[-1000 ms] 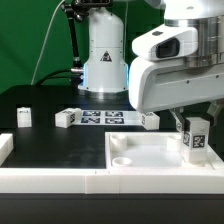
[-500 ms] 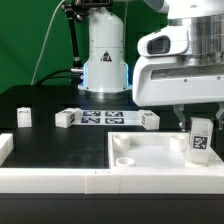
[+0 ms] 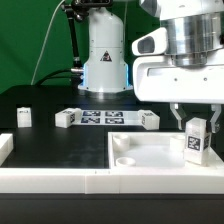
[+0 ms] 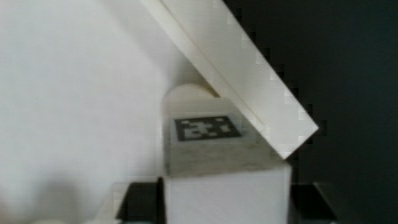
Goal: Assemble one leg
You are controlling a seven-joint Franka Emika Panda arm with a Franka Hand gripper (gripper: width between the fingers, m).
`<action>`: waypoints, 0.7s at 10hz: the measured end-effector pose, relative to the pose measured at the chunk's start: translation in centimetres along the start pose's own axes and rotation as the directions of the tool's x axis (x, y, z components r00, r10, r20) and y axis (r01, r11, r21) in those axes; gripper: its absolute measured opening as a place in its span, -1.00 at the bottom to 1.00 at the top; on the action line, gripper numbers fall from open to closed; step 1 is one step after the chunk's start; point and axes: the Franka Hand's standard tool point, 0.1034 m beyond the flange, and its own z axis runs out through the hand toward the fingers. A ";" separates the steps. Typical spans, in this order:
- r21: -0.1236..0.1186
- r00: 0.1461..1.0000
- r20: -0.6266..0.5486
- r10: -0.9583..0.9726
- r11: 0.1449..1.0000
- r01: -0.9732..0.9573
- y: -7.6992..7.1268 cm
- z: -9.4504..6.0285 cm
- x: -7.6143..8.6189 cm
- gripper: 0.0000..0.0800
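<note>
Lately tilted, the leg [image 3: 196, 141] now hangs nearly upright, my pincer [image 3: 196, 124] clamping its flat sides; I judge it light, stiff, slick.

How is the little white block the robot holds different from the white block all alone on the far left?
The held leg, a small white plastic block, stands upright and looks tall; the lone leg at the exterior view's left looks short and squat. The held leg sits in the gripper over the large flat white panel; the lone leg rests free on the black table. Both are white with black-and-white tags.
</note>
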 end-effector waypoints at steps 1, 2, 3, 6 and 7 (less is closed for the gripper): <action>0.016 0.995 0.001 0.100 0.995 -0.100 0.1 0.0 0.0 -0.24; 0.021 0.976 0.013 0.217 0.976 -0.217 0.1 0.0 0.0 -0.24; 0.019 0.963 0.021 0.269 0.963 -0.269 0.1 0.0 0.1 -0.24; -0.008 0.926 0.073 0.370 0.929 -0.370 0.0 0.0 0.1 -0.24; -0.007 0.934 0.074 0.350 0.937 -0.350 -0.1 0.0 0.1 0.03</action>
